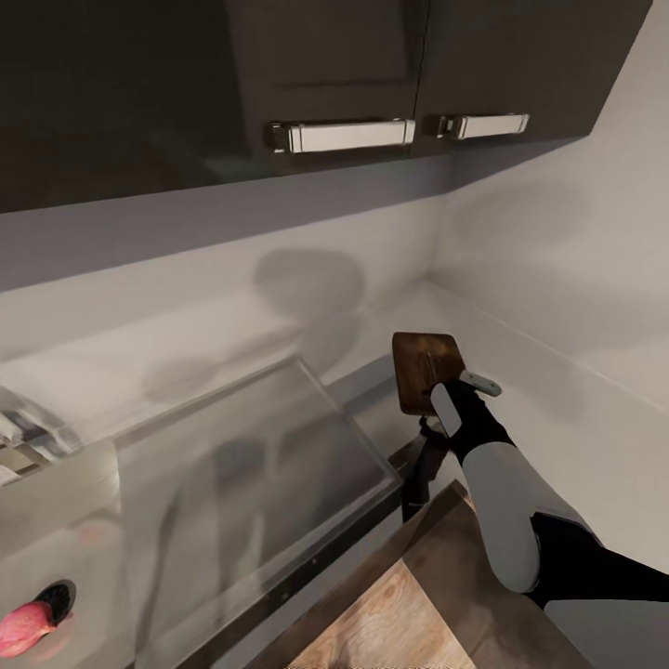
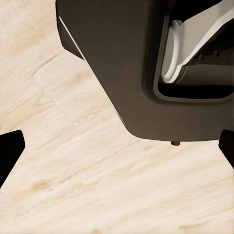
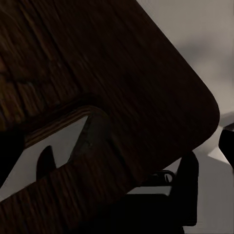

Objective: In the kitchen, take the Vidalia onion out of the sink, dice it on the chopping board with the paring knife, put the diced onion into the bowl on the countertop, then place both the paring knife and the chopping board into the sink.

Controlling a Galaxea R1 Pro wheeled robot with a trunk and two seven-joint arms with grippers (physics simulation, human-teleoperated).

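Observation:
My right gripper (image 1: 439, 398) is open at the near end of the dark brown chopping board (image 1: 424, 362), above the grey countertop (image 1: 520, 372) just right of the sink (image 1: 251, 465). In the right wrist view the chopping board (image 3: 122, 73) is very close, its handle slot (image 3: 63, 134) between my fingers (image 3: 9, 156). The sink's dark drain (image 1: 59, 598) sits at the lower left, with a pinkish-red rounded thing (image 1: 26, 628) beside it that I cannot identify. My left gripper (image 2: 117, 151) hangs open over the wooden floor (image 2: 97, 185). The paring knife and the bowl are out of view.
Dark wall cabinets with chrome handles (image 1: 342, 136) hang overhead. The counter runs into a wall corner at the right. Part of the chrome tap (image 1: 23, 429) shows at the left edge. My dark base (image 2: 131, 63) is close to the left gripper.

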